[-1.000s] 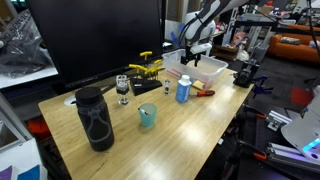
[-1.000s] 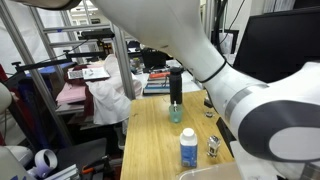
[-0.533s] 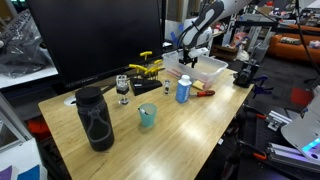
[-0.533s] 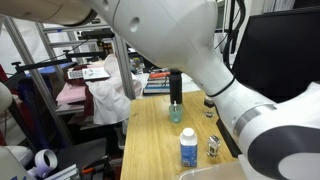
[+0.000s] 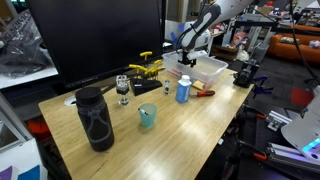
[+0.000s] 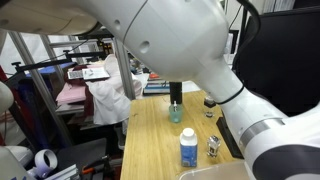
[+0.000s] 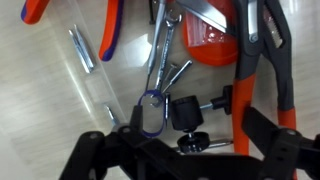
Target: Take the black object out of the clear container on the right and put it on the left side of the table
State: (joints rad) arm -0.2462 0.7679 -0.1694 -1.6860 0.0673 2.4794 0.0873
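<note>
the gripper (image 7: 178,158) is open above the black object (image 7: 186,110), holding nothing.

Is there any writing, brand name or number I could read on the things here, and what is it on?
No text can be read in any view.
White-capped bottle: has a label, but the print is too small and blurred to read.
Small jar beside it: label unreadable.
Orange-handled pliers in the wrist view: no lettering visible.
</note>
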